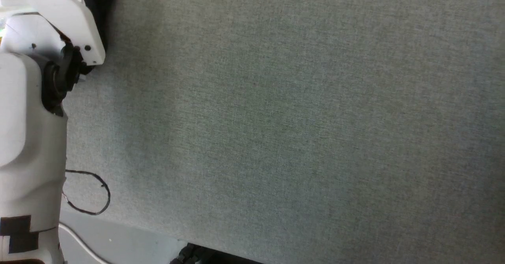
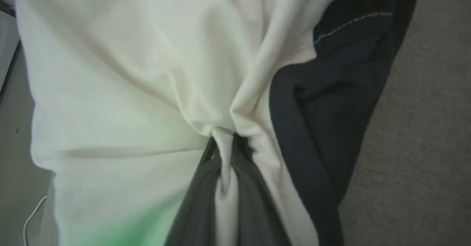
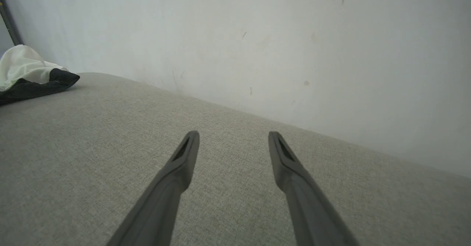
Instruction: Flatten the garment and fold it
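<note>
Soft, limp, light cloth, the garment [image 2: 128,73] sits bunched at the grey surface's [image 3: 110,146] edge, left gripper [image 2: 224,146] pinching its white body, right gripper [image 3: 233,139] open, free for a hem.

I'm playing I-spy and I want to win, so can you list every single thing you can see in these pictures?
garment: one, white with a black sleeve, bunched up on the cloth surface
cloth surface: one, grey, under the garment and the pincers
wall: one, pale, behind the cloth surface
floor: one, pale grey, beside the surface's near edge
black cable: one, black, looped on the surface by the left arm
white cable: one, white, on the floor
left arm: one, white, along the head view's left edge
left pincer: one, dark grey, shut on a white fold of the garment
right pincer: one, dark grey, open over bare surface
</note>
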